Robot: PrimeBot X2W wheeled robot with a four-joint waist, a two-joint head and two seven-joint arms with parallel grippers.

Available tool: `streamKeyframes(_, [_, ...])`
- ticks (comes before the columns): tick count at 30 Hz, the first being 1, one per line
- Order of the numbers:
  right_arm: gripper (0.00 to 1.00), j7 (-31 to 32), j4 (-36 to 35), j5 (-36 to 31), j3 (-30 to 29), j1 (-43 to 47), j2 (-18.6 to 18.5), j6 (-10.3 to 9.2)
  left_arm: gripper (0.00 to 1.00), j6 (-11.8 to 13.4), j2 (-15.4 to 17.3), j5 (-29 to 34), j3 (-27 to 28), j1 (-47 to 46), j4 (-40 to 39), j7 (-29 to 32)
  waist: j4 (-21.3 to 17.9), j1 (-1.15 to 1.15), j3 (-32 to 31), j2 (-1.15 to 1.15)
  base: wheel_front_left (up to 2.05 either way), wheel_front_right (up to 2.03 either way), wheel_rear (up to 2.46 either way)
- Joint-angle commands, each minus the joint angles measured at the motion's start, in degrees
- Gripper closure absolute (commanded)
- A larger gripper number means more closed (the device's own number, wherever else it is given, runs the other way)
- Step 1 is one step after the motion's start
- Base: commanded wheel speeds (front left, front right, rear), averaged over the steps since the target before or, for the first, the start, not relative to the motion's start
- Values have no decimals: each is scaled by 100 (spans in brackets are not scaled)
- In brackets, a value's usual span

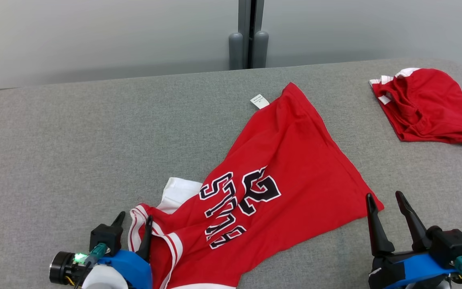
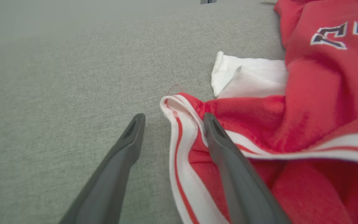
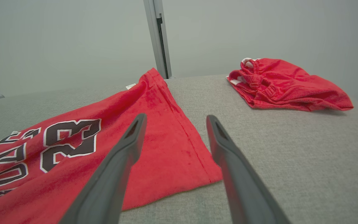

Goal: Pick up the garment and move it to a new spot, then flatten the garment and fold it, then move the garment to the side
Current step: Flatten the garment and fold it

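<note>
**Both grippers open and empty at the jersey's edges**

The left gripper (image 1: 134,216) (image 2: 174,115) stands wide open with nothing in its grasp. In the left wrist view one finger (image 2: 126,146) lies over bare table (image 1: 74,140) while the other crosses the red cloth, and the striped trim (image 2: 179,133) sits between them. Whether either finger touches the fabric cannot be told.

The right gripper (image 1: 384,194) (image 3: 176,115) is also fully open and empty. Its fingers straddle the jersey's lower hem corner, one over the cloth and one over the table.

The jersey (image 1: 279,160) (image 2: 306,77) (image 3: 166,102) lies spread but rumpled across the middle of the grey table, print side up, with dark white-edged letters and numerals showing. A white patch (image 1: 179,192) (image 2: 250,74) pokes out just beside the trim. At the far corner a small white label (image 1: 259,101) sticks out.

A red bundle (image 1: 435,108) (image 3: 291,87) with white edging lies well apart at the table's far right. Behind the table is a pale wall with a grey post (image 1: 249,36).
</note>
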Motion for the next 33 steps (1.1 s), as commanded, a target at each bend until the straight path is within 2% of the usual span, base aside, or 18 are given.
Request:
streamKeyframes(1, [0,-51,23,24,0,-89,4,3,0,-39,-2,-70,-80,-113,138,100,-11,0,11,0,0,0,0])
streamKeyframes(4, [0,-58,55,46,9,-119,4,3,0,-40,-24,-266,-342,-180,296,143,-30,0,40,0,0,0,0])
streamKeyframes(6, [0,-71,66,57,16,-153,4,3,100,-41,-6,-385,-537,-229,349,126,-33,0,60,0,0,0,0])
streamKeyframes(10, [0,-105,89,72,23,-164,4,3,100,-26,120,-606,-744,-437,296,-7,-23,0,85,0,0,0,0])
streamKeyframes(17, [0,-154,49,73,45,-225,4,3,100,-27,426,-887,-702,-1026,-13,-173,-4,0,157,0,0,0,0])
streamKeyframes(26, [0,-198,36,39,74,-428,3,3,100,-27,883,-871,-651,-2169,-127,-110,-200,0,445,0,0,0,0])
streamKeyframes(33, [0,-232,99,43,55,-562,3,3,100,-28,1178,-853,-797,-2786,157,-94,-383,0,643,0,0,0,0])
